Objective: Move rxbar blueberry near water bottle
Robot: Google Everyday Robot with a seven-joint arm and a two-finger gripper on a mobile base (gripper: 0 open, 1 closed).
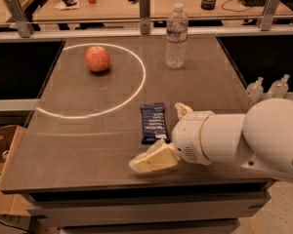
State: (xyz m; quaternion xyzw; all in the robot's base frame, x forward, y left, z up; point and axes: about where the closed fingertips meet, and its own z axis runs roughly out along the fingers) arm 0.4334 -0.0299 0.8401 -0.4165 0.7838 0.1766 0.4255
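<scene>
The rxbar blueberry (153, 122), a dark navy bar with white lettering, lies flat on the dark table (88, 140), right of the white circle. The water bottle (176, 35), clear with a white cap, stands upright at the table's far middle. My gripper (158, 136) is low at the bar's near right end, with its white arm coming in from the right. Its cream fingers are spread open. One fingertip (151, 161) is just in front of the bar's near end and the other (181, 109) is to the bar's right. It holds nothing.
A red apple (97, 58) sits inside the white circle (136, 89) at the far left. Two small squat clear bottles (256, 87) stand beyond the table's right edge. A metal rail (144, 4) and a cluttered desk run behind. A cardboard box (2, 179) is on the floor at the left.
</scene>
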